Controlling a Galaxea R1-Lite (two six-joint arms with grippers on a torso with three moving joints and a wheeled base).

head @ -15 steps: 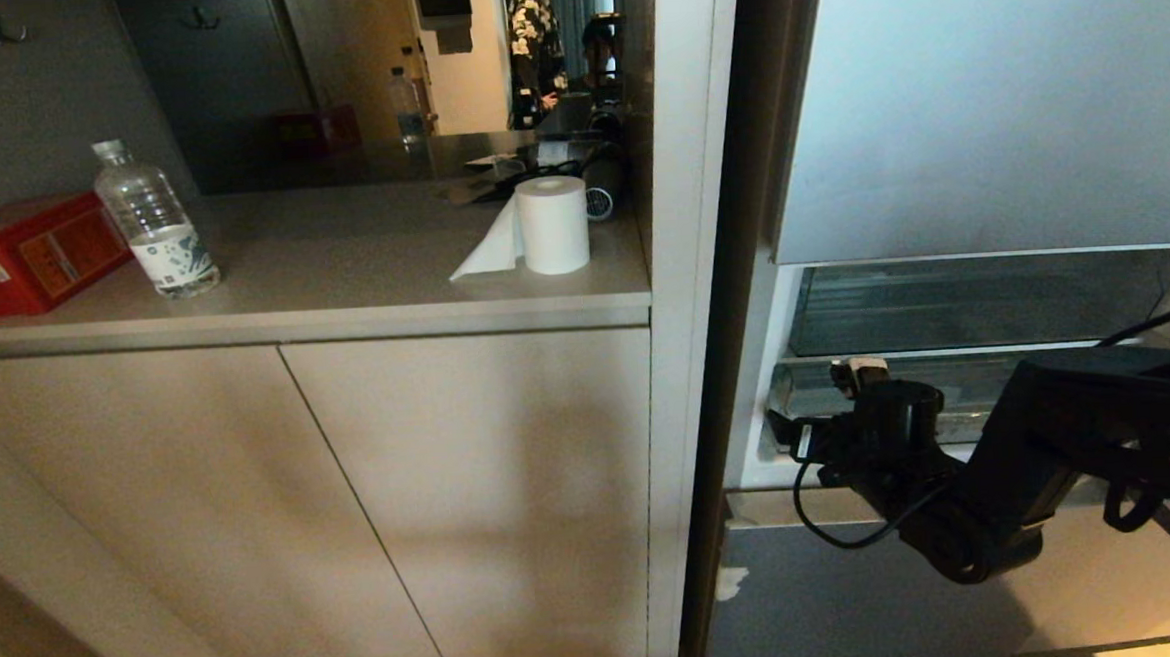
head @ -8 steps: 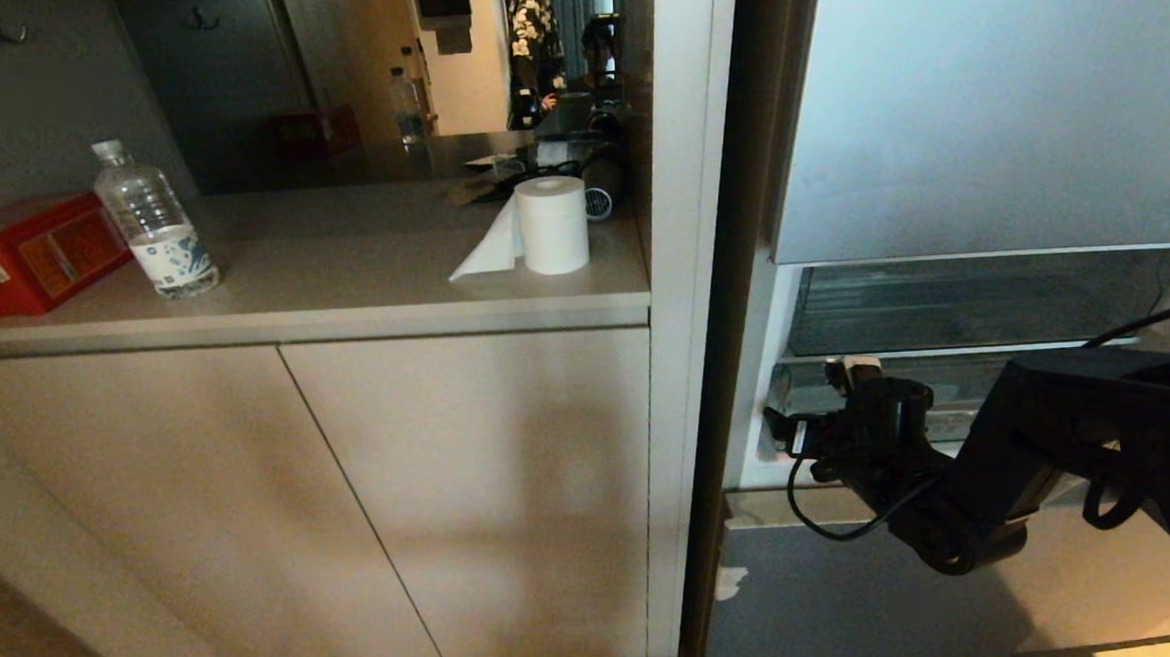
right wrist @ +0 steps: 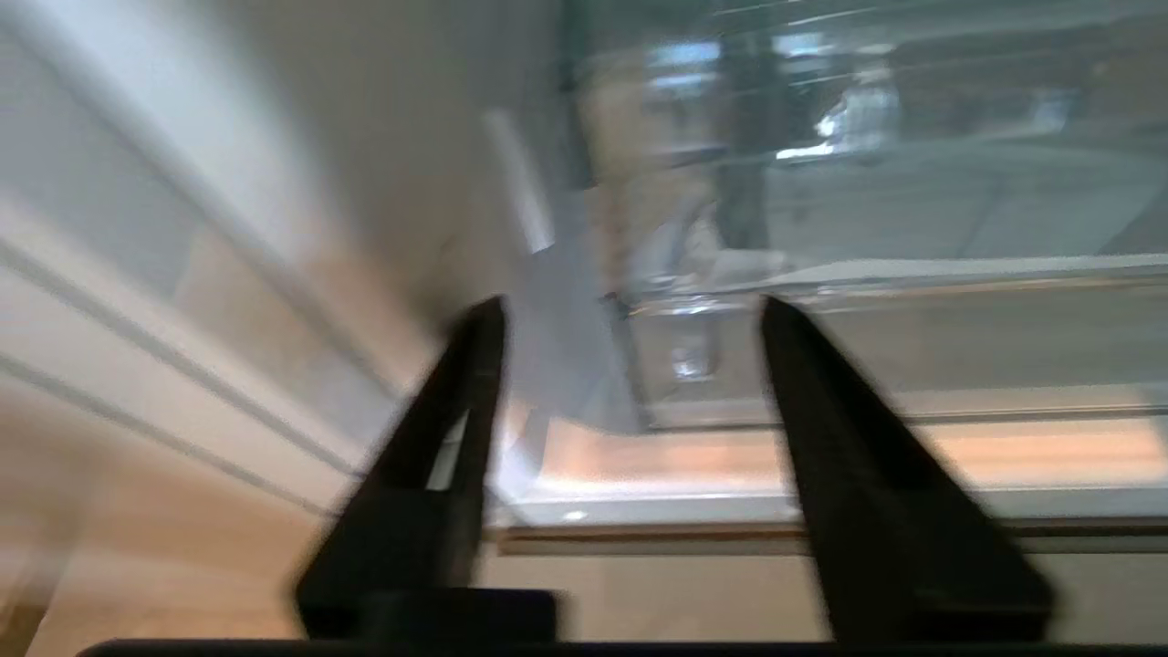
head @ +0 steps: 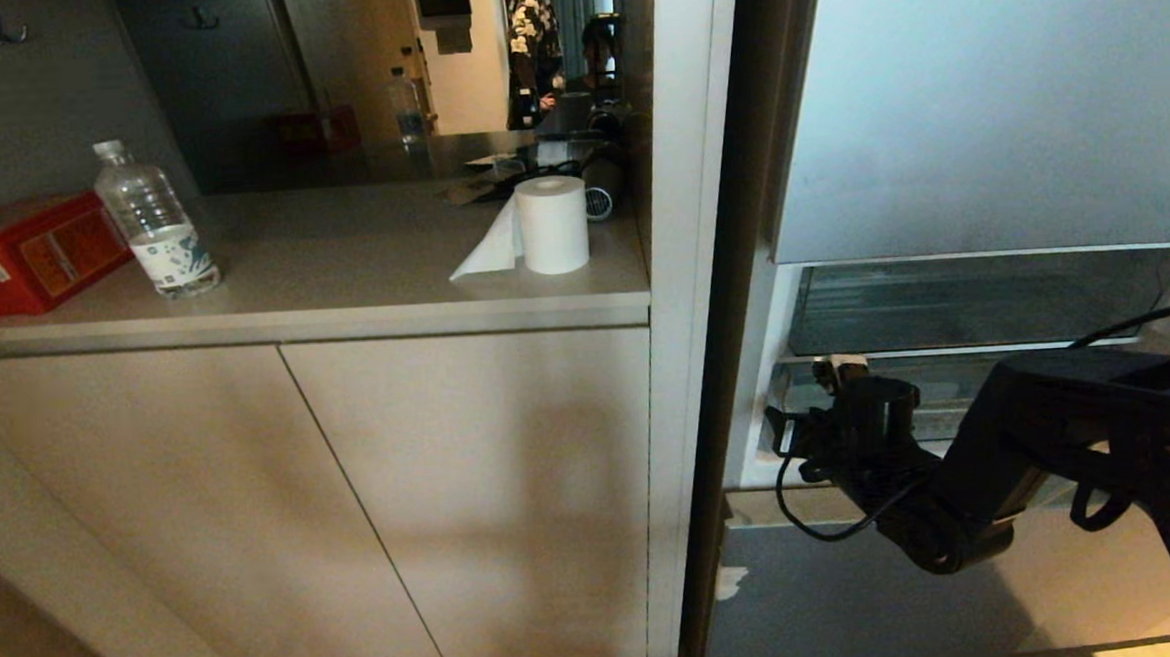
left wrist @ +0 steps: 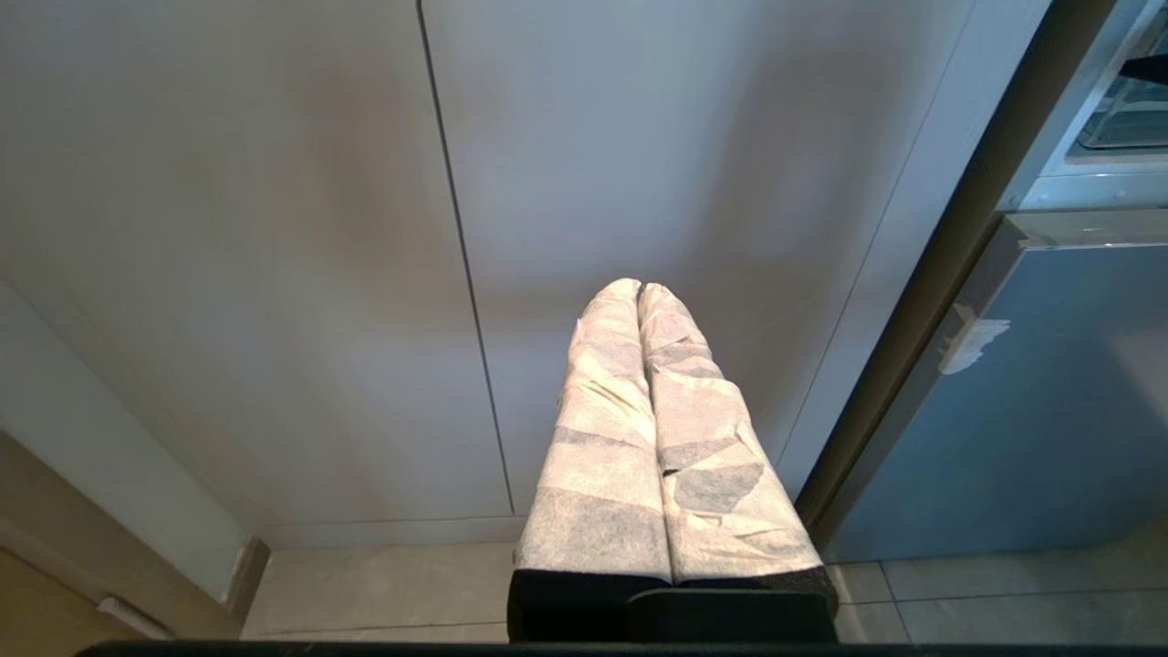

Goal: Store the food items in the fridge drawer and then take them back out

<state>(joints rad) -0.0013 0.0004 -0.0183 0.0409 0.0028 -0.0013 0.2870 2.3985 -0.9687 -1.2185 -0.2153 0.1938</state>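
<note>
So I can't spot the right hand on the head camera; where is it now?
The right hand is low on the head view's right, at the left front corner of the clear fridge drawer, beside the white cabinet post.

— Right arm [head: 1071,423]: finish?

— Matte black, boxy angular housings. A thin black cable loops loose beneath the wrist.

— Right gripper [right wrist: 630,319]?

— Two plain black tapered fingers [right wrist: 821,411], no wrapping.

— Left gripper [left wrist: 639,290]?

— Two long fingers [left wrist: 602,429] wrapped in white fabric tape, greyish overlapping patches, on a black base.
</note>
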